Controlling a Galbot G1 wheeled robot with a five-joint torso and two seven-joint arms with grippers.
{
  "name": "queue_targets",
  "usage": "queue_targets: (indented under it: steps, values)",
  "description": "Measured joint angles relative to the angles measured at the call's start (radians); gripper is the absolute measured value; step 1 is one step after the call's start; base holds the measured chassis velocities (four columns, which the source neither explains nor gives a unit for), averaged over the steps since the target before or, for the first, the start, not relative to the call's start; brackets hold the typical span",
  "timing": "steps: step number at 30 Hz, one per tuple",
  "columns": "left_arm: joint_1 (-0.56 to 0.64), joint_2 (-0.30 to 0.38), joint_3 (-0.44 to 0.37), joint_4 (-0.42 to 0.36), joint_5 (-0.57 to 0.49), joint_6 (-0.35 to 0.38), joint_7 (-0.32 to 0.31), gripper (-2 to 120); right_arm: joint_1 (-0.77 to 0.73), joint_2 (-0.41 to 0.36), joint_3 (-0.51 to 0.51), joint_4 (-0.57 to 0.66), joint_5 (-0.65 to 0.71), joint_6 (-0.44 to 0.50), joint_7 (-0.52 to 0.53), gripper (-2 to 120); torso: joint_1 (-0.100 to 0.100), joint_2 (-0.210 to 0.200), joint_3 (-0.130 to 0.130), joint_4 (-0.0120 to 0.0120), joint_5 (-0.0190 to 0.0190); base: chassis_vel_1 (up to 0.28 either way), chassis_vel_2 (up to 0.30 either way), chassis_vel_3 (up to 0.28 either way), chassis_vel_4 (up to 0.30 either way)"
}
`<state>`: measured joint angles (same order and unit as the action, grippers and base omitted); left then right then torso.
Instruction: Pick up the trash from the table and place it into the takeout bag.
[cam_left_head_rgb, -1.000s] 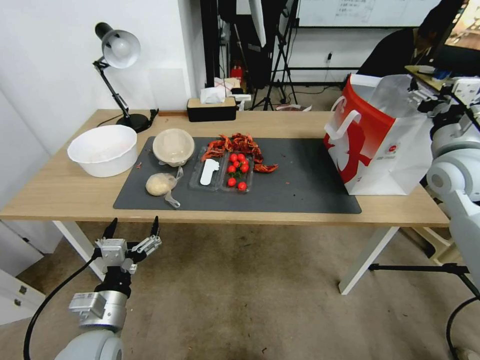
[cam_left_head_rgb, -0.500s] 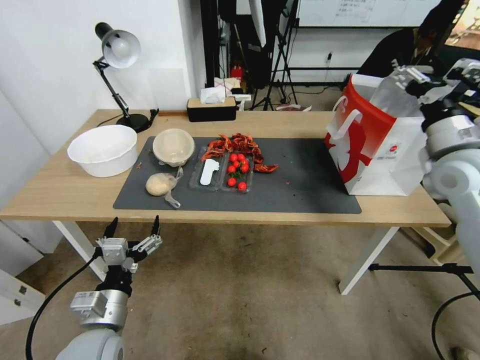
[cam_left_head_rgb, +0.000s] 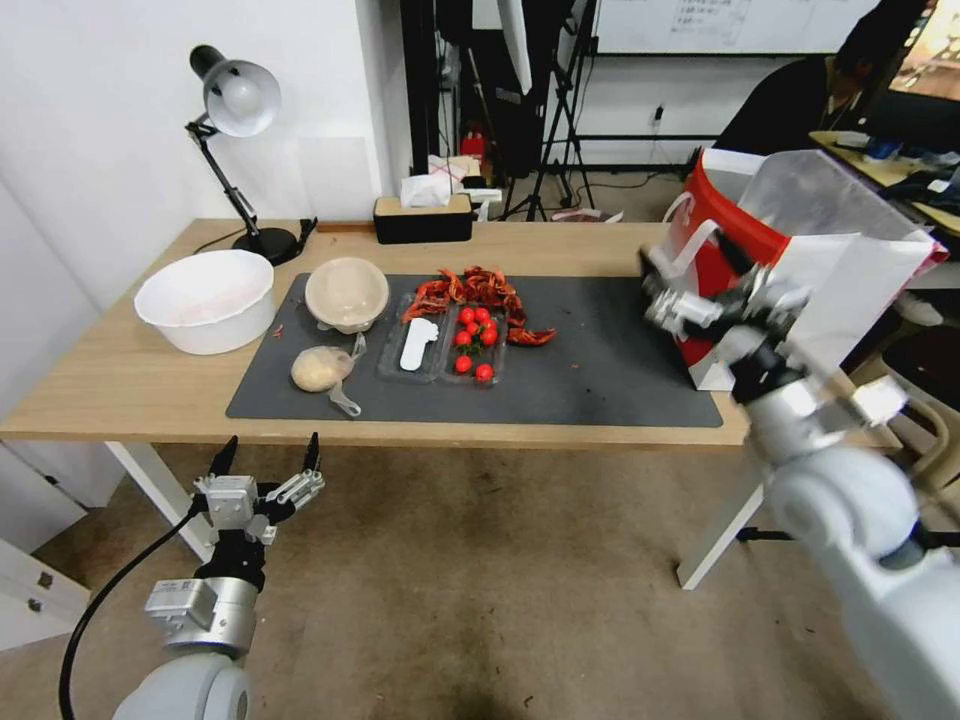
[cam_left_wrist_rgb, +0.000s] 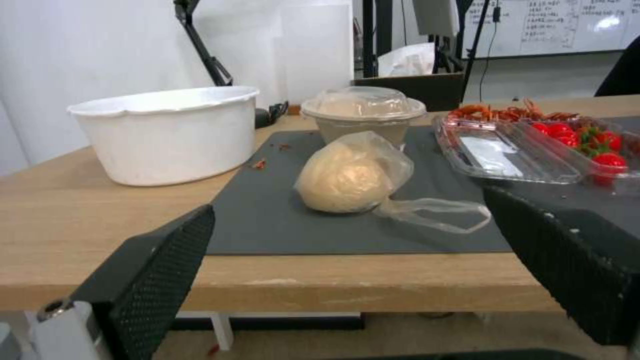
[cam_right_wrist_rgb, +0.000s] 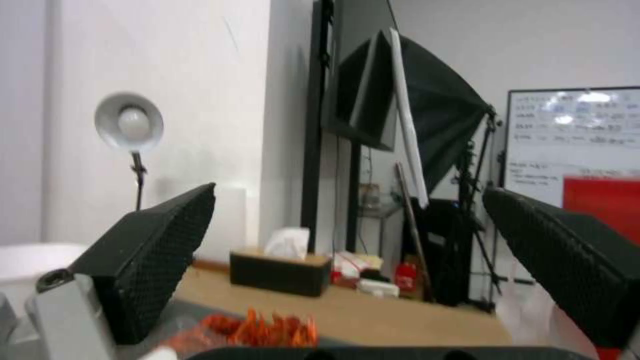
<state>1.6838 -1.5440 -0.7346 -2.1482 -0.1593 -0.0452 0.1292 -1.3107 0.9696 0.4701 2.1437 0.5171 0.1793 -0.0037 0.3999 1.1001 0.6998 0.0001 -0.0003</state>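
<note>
Two claws gape empty: left gripper (cam_left_head_rgb: 264, 452) in front of the table (cam_left_head_rgb: 120, 385); right gripper (cam_left_head_rgb: 700, 285) beside the takeout bag (cam_left_head_rgb: 850, 290). The small clear bag (cam_left_wrist_rgb: 353, 175) looks soft and light; pinch its loose tail.

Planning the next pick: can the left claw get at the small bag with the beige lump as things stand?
Probably yes. The left claw is open, just in front of the table's front edge, facing the small clear bag. The bag lies near the mat's front edge with nothing before it, though the claw must reach forward first.
</note>
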Motion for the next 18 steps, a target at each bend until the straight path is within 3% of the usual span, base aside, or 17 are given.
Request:
queue_targets:
  steps: [12,18]
  values:
    - [-0.01,0.003,0.002,0.02,-0.002,0.0,0.001,100,-0.239,0.12,-0.045,-0.039,-0.233,0.083,0.16,100,0.0,0.0,0.0,-0.0002,0.0002,0.0,0.0,0.0,0.0]
    - [-0.013,0.004,0.003,0.024,-0.002,0.0,0.001,100,-0.278,0.137,-0.054,-0.062,-0.267,0.104,0.196,100,0.0,0.0,0.0,-0.0001,0.0001,0.0,0.0,0.0,0.0]
